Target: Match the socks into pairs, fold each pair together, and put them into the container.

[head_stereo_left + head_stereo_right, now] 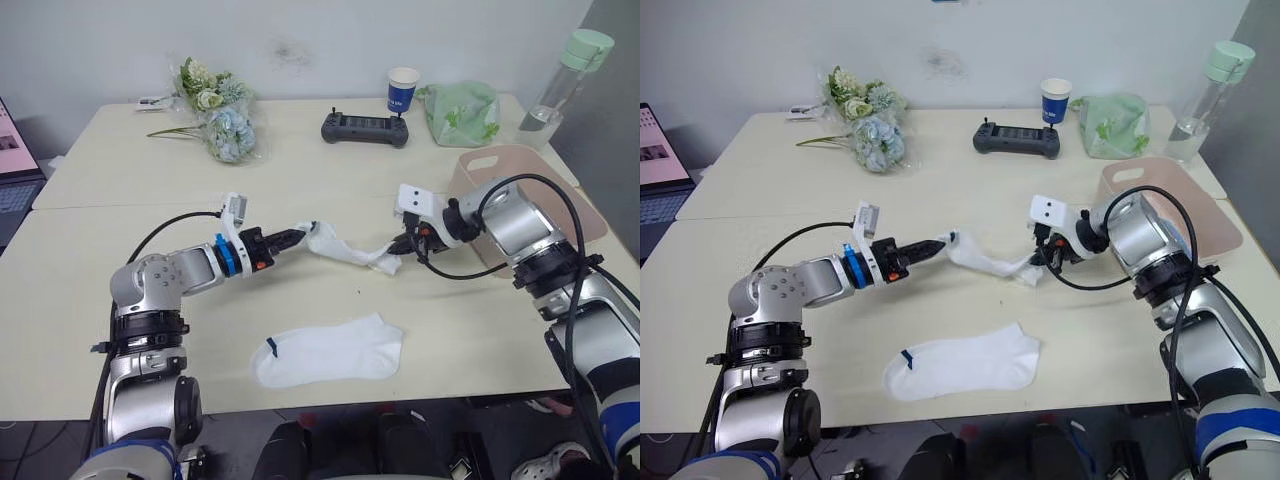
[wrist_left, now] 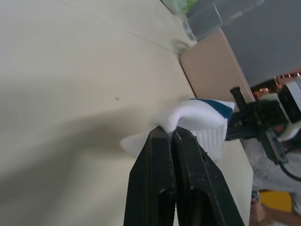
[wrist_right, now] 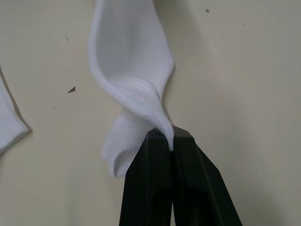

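Socks are in work: one white sock [image 1: 345, 250] is stretched in the air between both grippers, above the middle of the tabletop [image 1: 150, 215]. Left gripper [image 1: 305, 232]: fingers [image 2: 162, 188] pressed together on one end of this sock; the wrist view shows white fabric with a dark blue stripe bunched at the fingertips. Right gripper [image 1: 399, 247]: fingers [image 3: 162, 183] clamped on the other end, with the ribbed fabric twisted and folded at the point of grip. The held sock sags slightly between the two grip points and hangs clear of the surface. A second white sock [image 1: 328, 351] lies flat on the tabletop nearer the robot, apart from the held one, with a small blue mark at its toe end. The pale pink container [image 1: 478, 165] sits at the right side of the tabletop, behind the right arm. Along the far edge stand a flower bouquet [image 1: 215, 108], a black controller [image 1: 365, 128], a blue-and-white paper cup [image 1: 402, 90], a pale green bag [image 1: 460, 113] and a clear bottle with a green cap [image 1: 563, 80].
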